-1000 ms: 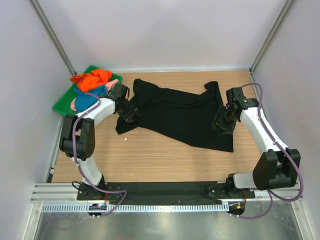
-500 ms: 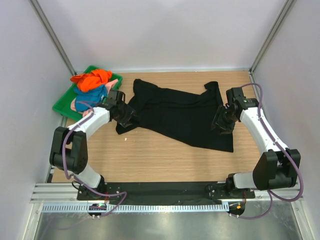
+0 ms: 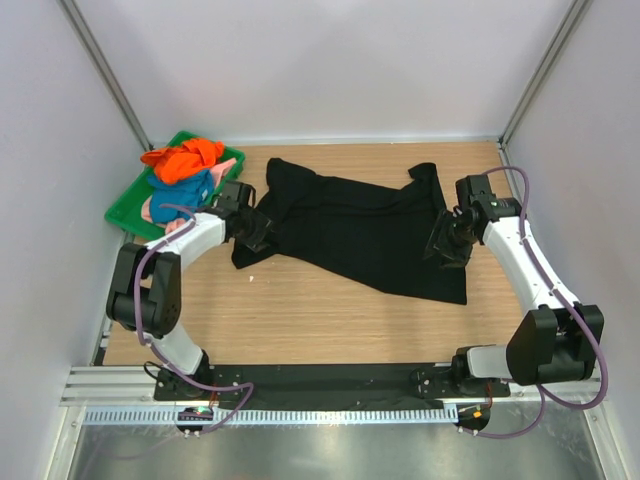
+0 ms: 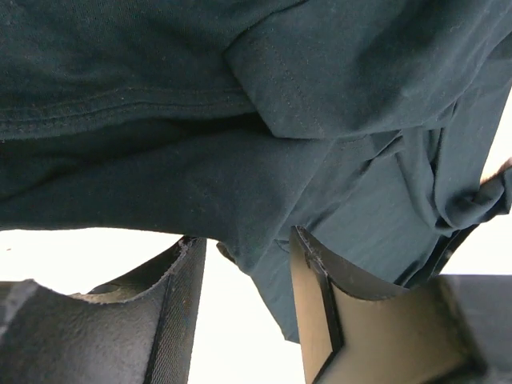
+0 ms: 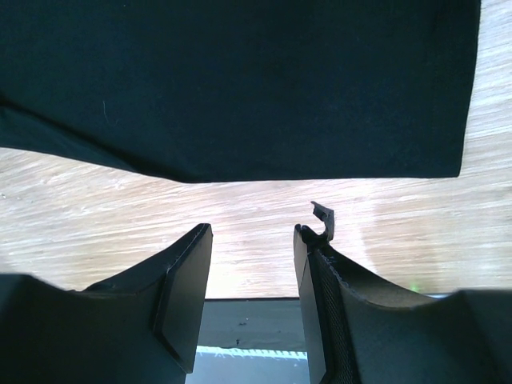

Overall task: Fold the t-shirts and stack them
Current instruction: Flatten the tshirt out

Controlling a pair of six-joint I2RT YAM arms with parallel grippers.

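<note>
Your black t-shirt [image 3: 350,235] lies spread on the table [image 3: 300,320] — your left gripper [image 4: 244,238] gapes at its edge, cloth dipping between the fingers [image 4: 180,320]. Your right gripper [image 5: 252,230], likewise parted, hovers by the opposite edge.

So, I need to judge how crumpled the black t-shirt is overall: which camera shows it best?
The top external view: the whole black t-shirt lies spread out, most of its outline visible. The left wrist view shows only bunched folds close up; the right wrist view shows only a flat stretch with a straight edge.
</note>
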